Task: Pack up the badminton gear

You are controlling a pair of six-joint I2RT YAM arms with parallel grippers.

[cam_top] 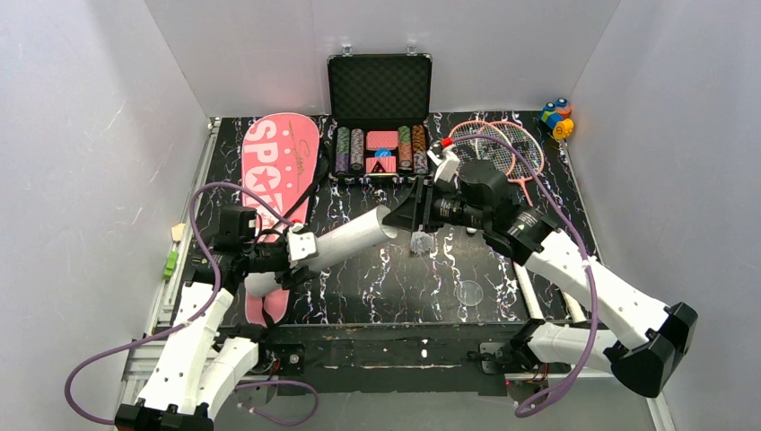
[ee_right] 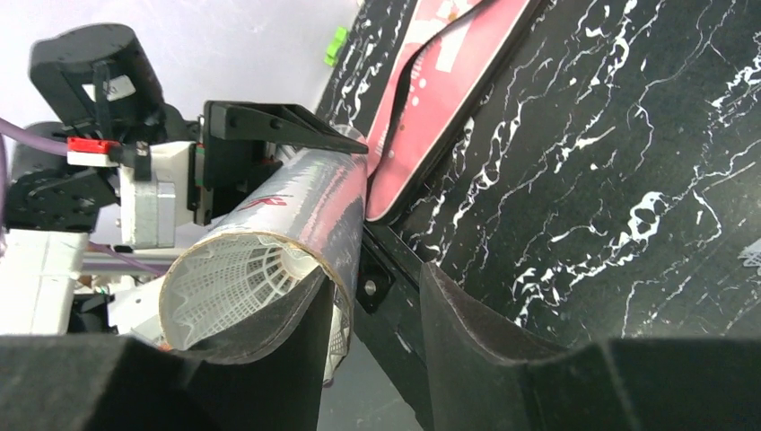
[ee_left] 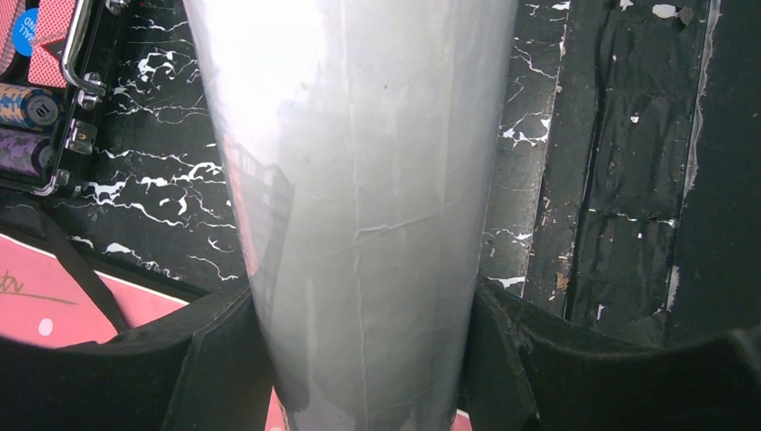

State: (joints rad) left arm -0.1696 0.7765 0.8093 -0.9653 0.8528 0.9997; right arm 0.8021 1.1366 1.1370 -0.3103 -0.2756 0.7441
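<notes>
**A:** Where is the long white tube (cam_top: 354, 235)?

**B:** It is at the near left, in the left end effector (cam_top: 301, 247), which is clamped round its glossy body. The tube slants up to the right, above the counter (cam_top: 404, 287).

**A:** And its mouth?

**B:** It is open, and a white plastic shuttlecock (ee_right: 233, 269) sits just inside. The right end effector (cam_top: 401, 218) is at the rim with its jaws apart. One finger (ee_right: 296, 314) lies under the rim.

**A:** Is there room to move?

**B:** The middle of the black, white-veined counter is bare, and a clear round disc (cam_top: 468, 292) lies near its front edge.

**A:** What is farther back?

**B:** On the left is the pink cover (cam_top: 278, 162) lettered "SPORT", its near end under the tube. The open black case of poker chips (cam_top: 379, 117) stands at the centre. On the right are the two pink-framed rackets (cam_top: 511, 148), with a small multicoloured toy (cam_top: 556, 117) in the far corner. White walls enclose three sides.
</notes>
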